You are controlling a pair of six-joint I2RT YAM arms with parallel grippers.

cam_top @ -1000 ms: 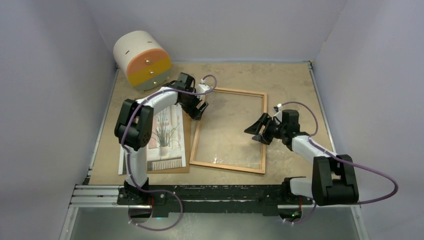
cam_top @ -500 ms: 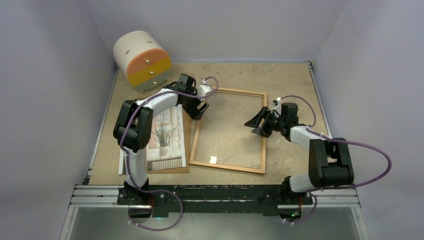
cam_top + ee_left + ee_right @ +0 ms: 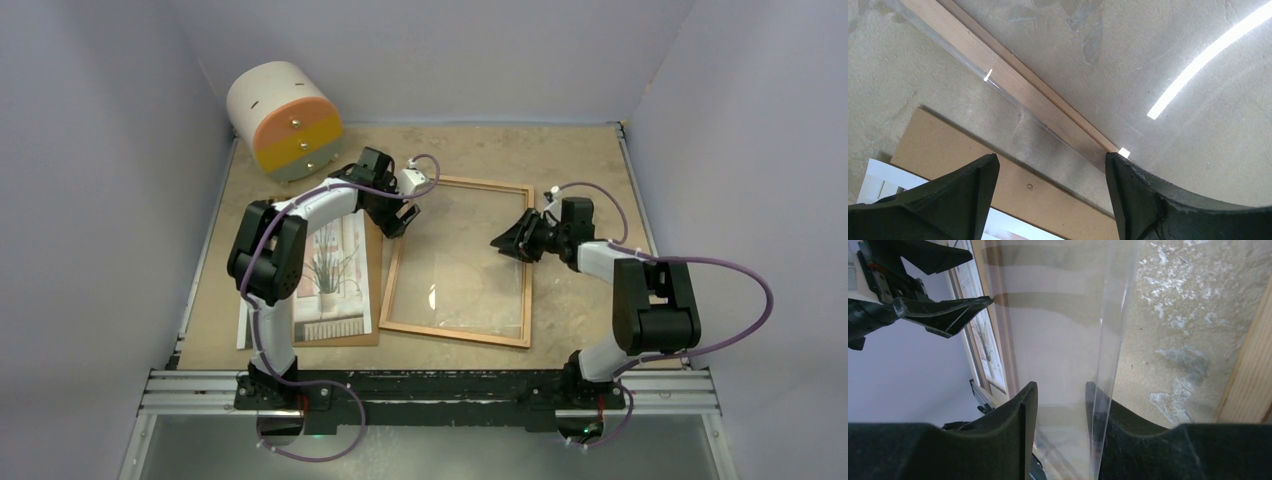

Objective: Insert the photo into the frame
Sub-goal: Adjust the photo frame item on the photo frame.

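Observation:
The frame (image 3: 455,335), thin orange-brown wood with a clear glass pane (image 3: 455,270), lies flat mid-table. The photo (image 3: 330,270) of a spiky plant rests face up on a brown backing board (image 3: 375,300) left of the frame. My left gripper (image 3: 398,218) is open at the frame's upper left rail (image 3: 1013,80). In the left wrist view it (image 3: 1050,160) straddles that rail, one finger over the board (image 3: 948,145). My right gripper (image 3: 505,243) is at the right rail. Its jaws (image 3: 1062,387) stand narrowly apart, with the pane's raised edge (image 3: 1108,340) against the right finger.
A white cylinder with an orange and yellow face (image 3: 285,120) lies at the back left corner. Pale walls close in the left, back and right sides. A metal rail (image 3: 440,385) carrying both arm bases runs along the near edge.
My right gripper has moved up along the frame's right rail and its jaws have narrowed. The glare on the glass has shifted. The left arm has barely moved.

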